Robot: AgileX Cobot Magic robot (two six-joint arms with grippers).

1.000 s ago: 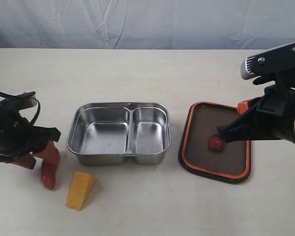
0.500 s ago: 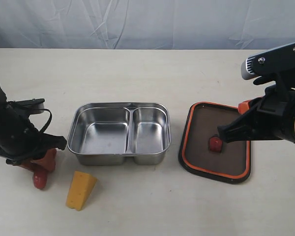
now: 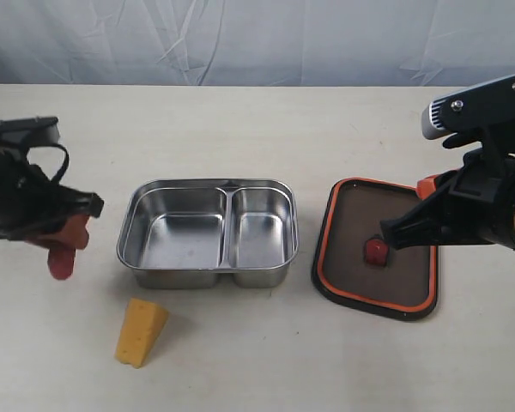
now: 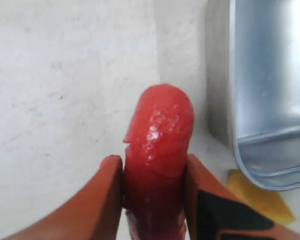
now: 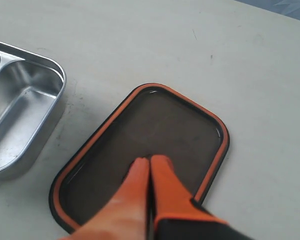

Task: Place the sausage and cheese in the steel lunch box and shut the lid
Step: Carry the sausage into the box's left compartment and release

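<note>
Left wrist view shows what the exterior half hides: left gripper (image 4: 152, 160) clamped on the sausage (image 4: 157, 135) beside the box (image 4: 262, 90). Exterior adds the cheese (image 3: 141, 332); right gripper (image 3: 384, 239) pinched closed over the lid (image 3: 408, 287).

The exterior view looks down from high over the near side of the table (image 3: 240, 129), facing the cloth backdrop (image 3: 240, 43) and taking in the whole work area. The left wrist view is pressed close to the sausage (image 4: 157, 145), facing the tabletop beyond it. The right wrist view stands farther back, looking down over the lid (image 5: 155, 130). All three share the steel lunch box (image 3: 208, 276) — each wrist view catches only one end.
</note>
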